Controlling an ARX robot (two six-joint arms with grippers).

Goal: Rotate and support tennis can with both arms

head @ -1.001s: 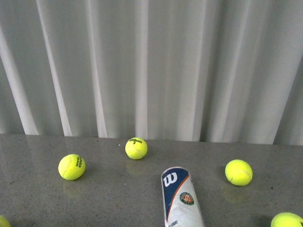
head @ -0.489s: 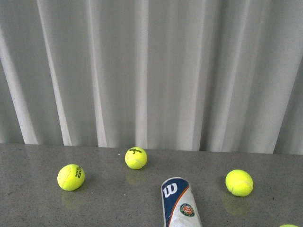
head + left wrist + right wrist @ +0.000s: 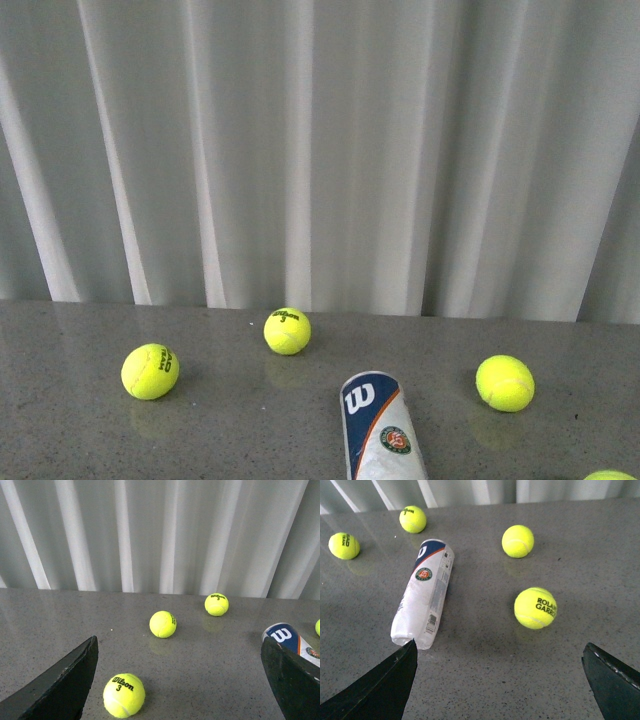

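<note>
on a grey speckled table (image 3: pixel 60 440) before a pale pleated curtain (image 3: pixel 400 150), the tennis can (image 3: pixel 425 592) lies on its side, well short of the table's far edge; its navy end, marked with a white "w", points toward the curtain, with a round green-and-orange emblem and a barcode (image 3: pixel 431 623) further along the tube; the small print beside them is too fine to read; the front view cuts off the can's near half; one ball (image 3: pixel 124 695) reads "wilson 3", a second ball (image 3: pixel 216 604) the same, a third ball (image 3: pixel 535 608) "rolan garro", its last letters curving out of sight; the print on a fourth ball (image 3: pixel 150 371) cannot be made out; bare table lies all around the can, each ball well apart from it; the left gripper (image 3: pixel 178 641) and the right gripper (image 3: pixel 500 644) both stand with fingers spread wide, gripping nothing, only black tips showing; the can's clear end lies just beside one right fingertip (image 3: pixel 400 670).
</note>
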